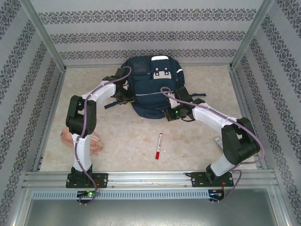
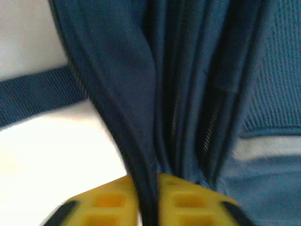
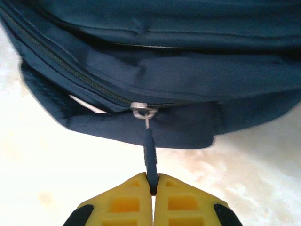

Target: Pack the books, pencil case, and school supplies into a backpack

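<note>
A pale marbled counter [image 1: 131, 150] carries a large navy-blue fabric backpack [image 1: 153, 89] at its far middle, lying with its white square patches and thin pale stripes facing up. Both arms reach in to it.

The left gripper [image 1: 123, 95] is at the backpack's left flank. In the left wrist view its yellow fingers [image 2: 188, 202] stand close together with a ridge of the blue fabric [image 2: 146, 155] running between them, so it looks pinched on that fold. The right gripper [image 1: 170, 113] sits at the near edge, and in its own view [image 3: 152, 181] it is pressed together on the tip of a dark blue zip pull [image 3: 149, 153] hanging from a silver slider [image 3: 142, 112].

A soft peach-pink ribbed pencil case [image 1: 66, 136] lies near the left arm's base, partly behind it. A slim white marker pen with a red cap [image 1: 159, 146] lies on the bare counter between the arms, well apart from the backpack. Neither is packed yet, and I judge the step in hand to be opening the zip.

What could go wrong:
- Only the end of the zip pull is caught, so a sideways tug could slide it out of the right gripper.
- If the left gripper's hold on the fold gives, the whole backpack would drag across the counter instead of the slider moving.
- The loose flap under the teeth could catch in the slider.

No brand or writing can be read. The patches look blank, and the marker pen is too small to tell.
</note>
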Action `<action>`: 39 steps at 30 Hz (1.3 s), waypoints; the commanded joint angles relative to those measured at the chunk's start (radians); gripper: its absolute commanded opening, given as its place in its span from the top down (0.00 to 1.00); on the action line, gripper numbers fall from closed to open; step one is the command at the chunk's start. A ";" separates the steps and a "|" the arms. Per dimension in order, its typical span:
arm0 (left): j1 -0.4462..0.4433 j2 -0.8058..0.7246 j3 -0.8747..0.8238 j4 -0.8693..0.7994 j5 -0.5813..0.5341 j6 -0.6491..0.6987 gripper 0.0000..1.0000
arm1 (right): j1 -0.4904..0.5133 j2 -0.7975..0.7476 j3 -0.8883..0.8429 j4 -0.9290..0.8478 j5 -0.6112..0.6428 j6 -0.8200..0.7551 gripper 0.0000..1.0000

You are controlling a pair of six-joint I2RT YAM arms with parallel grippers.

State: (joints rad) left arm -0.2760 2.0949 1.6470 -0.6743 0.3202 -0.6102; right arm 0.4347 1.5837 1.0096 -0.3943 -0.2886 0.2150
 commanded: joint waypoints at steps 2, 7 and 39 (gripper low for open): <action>0.032 0.011 0.055 -0.007 -0.036 -0.002 0.48 | 0.037 -0.011 0.005 0.098 -0.205 0.054 1.00; 0.031 -0.102 -0.048 0.029 0.013 -0.042 0.36 | 0.158 0.040 0.099 0.156 -0.212 0.066 1.00; -0.063 -0.401 -0.451 0.084 -0.188 -0.318 1.00 | 0.252 0.090 0.153 -0.098 0.064 -0.165 1.00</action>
State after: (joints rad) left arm -0.3492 1.7199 1.1652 -0.5518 0.1883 -1.0019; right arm 0.7273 1.7229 1.1973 -0.3580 -0.3309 0.1524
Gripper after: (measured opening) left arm 0.060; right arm 0.046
